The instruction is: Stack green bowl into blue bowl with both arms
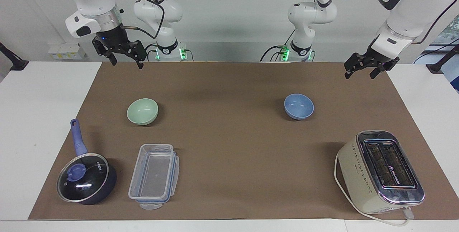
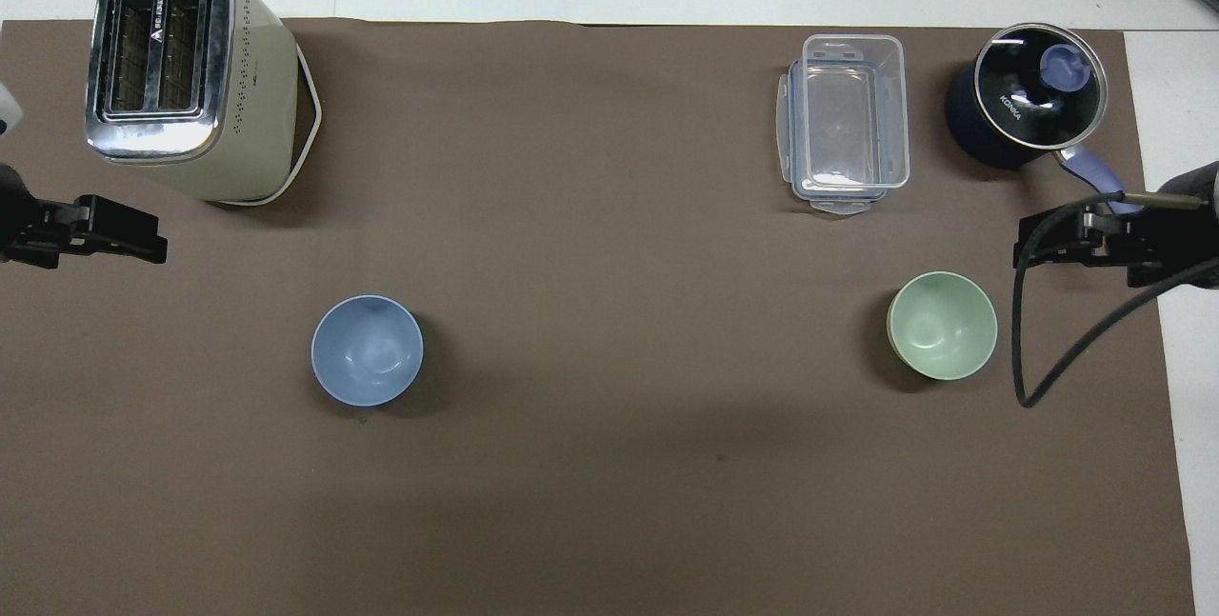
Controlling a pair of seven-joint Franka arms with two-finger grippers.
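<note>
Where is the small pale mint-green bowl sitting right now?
The small pale mint-green bowl sits upright on the brown mat toward the right arm's end, nearer the robots than the clear rectangular plastic container.

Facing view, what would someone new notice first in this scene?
Two matching bowls sit apart on the brown mat: the green bowl toward the right arm's end, the blue bowl toward the left arm's end. Above the mat's edge nearest the robots hang the right gripper and left gripper, both open and empty. Farther out stands a cream toaster.
</note>
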